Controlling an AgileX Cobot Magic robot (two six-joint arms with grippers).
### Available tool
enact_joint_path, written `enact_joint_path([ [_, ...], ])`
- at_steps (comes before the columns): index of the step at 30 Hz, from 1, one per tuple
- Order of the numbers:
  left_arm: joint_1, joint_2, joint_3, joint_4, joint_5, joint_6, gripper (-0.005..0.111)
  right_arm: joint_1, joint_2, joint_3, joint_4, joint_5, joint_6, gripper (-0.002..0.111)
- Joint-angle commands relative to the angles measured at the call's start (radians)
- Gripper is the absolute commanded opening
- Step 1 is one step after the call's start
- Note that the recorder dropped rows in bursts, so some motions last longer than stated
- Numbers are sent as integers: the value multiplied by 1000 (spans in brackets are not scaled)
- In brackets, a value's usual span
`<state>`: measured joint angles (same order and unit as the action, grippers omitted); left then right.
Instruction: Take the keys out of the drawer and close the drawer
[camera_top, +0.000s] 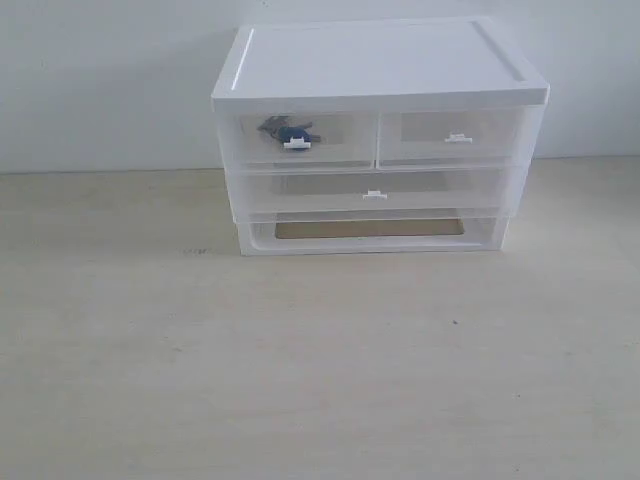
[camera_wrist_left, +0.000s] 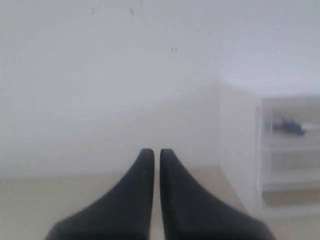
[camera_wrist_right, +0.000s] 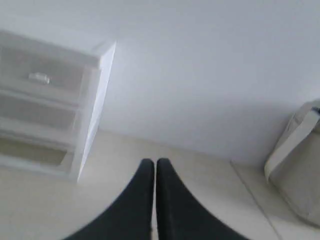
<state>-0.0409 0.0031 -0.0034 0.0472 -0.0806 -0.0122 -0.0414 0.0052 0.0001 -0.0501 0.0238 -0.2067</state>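
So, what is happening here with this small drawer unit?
Nothing is being handled yet. The keys lie inside the upper left drawer of the drawer unit, which stands on the table. That drawer looks closed. The left hand and the right hand are both shut, hold nothing, and are apart from the unit.

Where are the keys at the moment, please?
In the exterior view, the keys lie inside the upper-left drawer of the white storage unit, just behind that drawer's small white handle.
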Motion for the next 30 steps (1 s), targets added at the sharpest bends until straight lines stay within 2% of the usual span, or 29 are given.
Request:
enact_joint_path([
  [1,1,-3,3,-13,-232,-46,4,-7,-5,0,-9,-216,-1,0],
  [4,1,-3,3,-7,-336,-233,4,-7,-5,0,-7,-403,11,0],
  [7,1,-3,3,28,-443,-362,4,-7,-5,0,-7,-569,136,0],
  [10,1,-3,3,117,-529,-440,4,-7,-5,0,-7,-645,499,0],
  [13,1,19,-82,237,-490,-536,4,-7,-5,-6,-25,-698,657,0],
  [15,1,61,-161,306,-441,-594,4,-7,-5,-77,-98,-651,719,0],
  [20,1,227,-334,477,-415,-722,4,-7,106,-321,-476,-439,1039,0],
  [24,1,391,-415,656,-417,-844,4,-7,280,-457,-791,-430,1316,0],
  [27,1,507,-427,835,-447,-961,4,-7,447,-523,-988,-441,1472,0],
  [28,1,587,-427,936,-485,-1021,4,-7,557,-544,-1066,-464,1541,0],
  [30,1,727,-427,978,-559,-1031,4,-7,717,-549,-1136,-524,1569,0],
])
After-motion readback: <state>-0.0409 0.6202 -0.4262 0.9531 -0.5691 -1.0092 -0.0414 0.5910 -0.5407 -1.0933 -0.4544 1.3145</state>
